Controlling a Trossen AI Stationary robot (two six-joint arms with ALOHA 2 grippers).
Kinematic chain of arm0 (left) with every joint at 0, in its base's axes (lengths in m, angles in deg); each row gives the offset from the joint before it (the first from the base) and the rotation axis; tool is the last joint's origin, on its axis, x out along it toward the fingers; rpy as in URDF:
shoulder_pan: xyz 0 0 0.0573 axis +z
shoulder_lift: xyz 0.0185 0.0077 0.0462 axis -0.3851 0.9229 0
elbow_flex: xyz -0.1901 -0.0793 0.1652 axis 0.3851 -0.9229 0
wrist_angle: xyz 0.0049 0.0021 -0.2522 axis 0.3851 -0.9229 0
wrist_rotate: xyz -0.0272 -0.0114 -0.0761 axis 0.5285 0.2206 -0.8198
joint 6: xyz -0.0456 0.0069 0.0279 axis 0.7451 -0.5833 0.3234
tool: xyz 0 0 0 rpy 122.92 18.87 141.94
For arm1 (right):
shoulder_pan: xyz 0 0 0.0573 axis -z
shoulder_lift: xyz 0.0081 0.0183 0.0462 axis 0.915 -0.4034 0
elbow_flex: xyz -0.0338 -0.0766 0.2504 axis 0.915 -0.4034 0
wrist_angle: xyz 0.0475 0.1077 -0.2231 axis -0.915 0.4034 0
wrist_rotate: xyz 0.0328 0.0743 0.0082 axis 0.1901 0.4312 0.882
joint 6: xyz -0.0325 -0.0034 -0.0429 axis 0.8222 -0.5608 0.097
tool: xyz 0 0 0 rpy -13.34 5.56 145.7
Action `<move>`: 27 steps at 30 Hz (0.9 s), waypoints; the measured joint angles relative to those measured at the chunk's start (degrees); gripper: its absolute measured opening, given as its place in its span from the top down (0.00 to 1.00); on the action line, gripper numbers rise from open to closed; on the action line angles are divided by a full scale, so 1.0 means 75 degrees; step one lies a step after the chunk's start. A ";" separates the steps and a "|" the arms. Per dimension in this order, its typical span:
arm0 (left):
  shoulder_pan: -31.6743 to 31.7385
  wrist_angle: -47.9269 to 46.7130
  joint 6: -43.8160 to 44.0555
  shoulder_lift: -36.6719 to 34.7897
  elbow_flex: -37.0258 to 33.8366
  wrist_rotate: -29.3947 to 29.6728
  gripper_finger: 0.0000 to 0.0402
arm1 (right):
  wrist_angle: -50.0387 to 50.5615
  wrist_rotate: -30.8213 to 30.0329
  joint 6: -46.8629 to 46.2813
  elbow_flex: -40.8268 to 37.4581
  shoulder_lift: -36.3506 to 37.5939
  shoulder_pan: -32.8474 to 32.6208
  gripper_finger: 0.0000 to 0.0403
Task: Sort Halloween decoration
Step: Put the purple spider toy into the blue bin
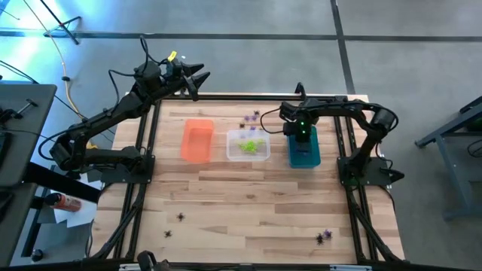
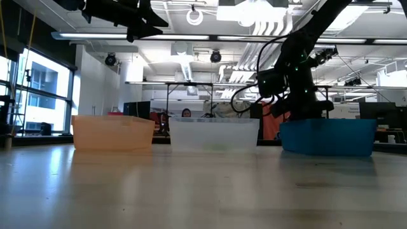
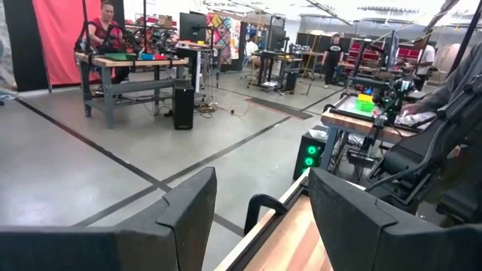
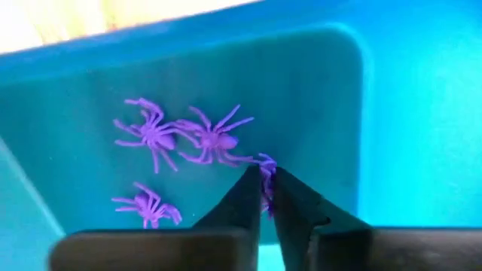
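Bins stand in a row across the far half of the tabletop [image 1: 248,196] in the high view: an orange bin [image 1: 197,140], a clear bin [image 1: 248,144] holding lime green spiders [image 1: 249,144], and a teal bin [image 1: 304,148]; the right gripper [image 1: 300,129] hangs over the teal bin, while the left gripper [image 1: 197,77] waits beyond the far edge, near the far left corner; purple spiders [image 1: 251,119] lie just behind the clear bin, 2 black spiders [image 1: 181,217] sit near the near left corner, and more purple ones [image 1: 324,237] near the near right corner.

Low view: the 3 bins stand side by side, the right arm dipping into the teal one.

Left wrist view: the left gripper's fingers [image 3: 184,214] are spread wide with nothing between them; people work at benches in the room beyond.

Right wrist view: the right gripper's fingertips [image 4: 252,188] pinch a purple spider [image 4: 266,167] above the teal floor; 3 other purple spiders [image 4: 215,140] lie on that floor.
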 joint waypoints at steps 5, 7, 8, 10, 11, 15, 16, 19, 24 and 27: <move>0.0000 0.0000 0.0000 0.0000 0.0000 0.0003 0.50 | 0.0508 -0.0007 -0.0025 0.0239 0.0012 0.0000 0.73; 0.0000 0.0000 0.0000 0.0000 0.0000 0.0006 0.50 | 0.0850 -0.0169 -0.0031 0.0477 0.0012 0.0000 0.63; 0.0000 0.0000 0.0000 0.0000 0.0000 0.0006 0.50 | 0.1068 -0.0165 -0.0037 0.0644 0.0012 0.0000 0.58; 0.0000 0.0000 0.0000 0.0000 0.0000 0.0006 0.50 | 0.1489 -0.0042 -0.0040 0.1042 0.0015 0.0021 0.49; 0.0000 0.0000 -0.0003 0.0000 0.0001 0.0006 0.50 | 0.1667 0.0034 -0.0066 0.1248 0.0017 0.0047 0.46; -0.0001 -0.0003 -0.0125 0.0000 0.0001 0.0006 0.50 | 0.2139 0.0542 -0.0149 0.1999 0.0023 0.0157 0.39; -0.0002 -0.0009 -0.0132 0.0000 0.0003 0.0006 0.50 | 0.2160 0.0794 -0.0198 0.2175 0.0023 0.0178 0.38; 0.0000 -0.0067 -0.0137 -0.0002 0.0003 0.0006 0.50 | 0.1689 0.1591 -0.0825 0.2779 0.0026 0.0251 0.38; 0.0000 -0.0394 -0.0149 -0.0144 0.0006 0.0003 0.50 | 0.0810 0.1773 -0.2027 0.3599 0.0026 0.0230 0.38; 0.0000 -0.0569 -0.0247 -0.0204 0.0006 0.0003 0.50 | 0.1388 0.2136 -0.2099 0.3919 0.0040 0.0195 0.38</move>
